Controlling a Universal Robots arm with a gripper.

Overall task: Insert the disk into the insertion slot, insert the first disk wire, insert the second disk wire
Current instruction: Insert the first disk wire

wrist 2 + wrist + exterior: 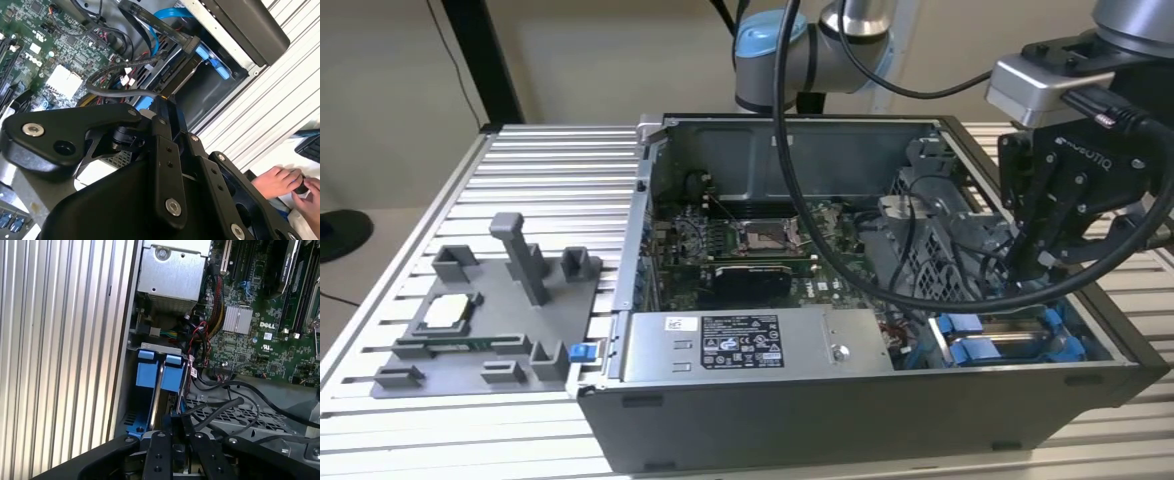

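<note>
Computer case [854,420], laid open on a slatted metal table [547,170], is seen with its motherboard [747,240] exposed. Toward the exterior view's right, the gripper [1041,262] is held low inside the case, just above the insertion slot [994,350].

In the first wrist view, the disk [150,375] is recognised by its bright blue carrier, standing on edge within the slot's grey walls, directly beneath the gripper. The disk is judged to be seated, so the first step is taken as done and a wire step is judged to be in hand.

The gripper is closed, but whether anything is held by it cannot be told.

Loose black wires [225,407] are draped just beside the gripper, and a blue cable [167,17] is seen running toward the bay in the second wrist view. The next move is judged to call for a connector to be lined up squarely with the disk's socket, with the crowded wires kept from snagging.

A person's hands [280,182] are seen resting beyond the table's edge.
</note>
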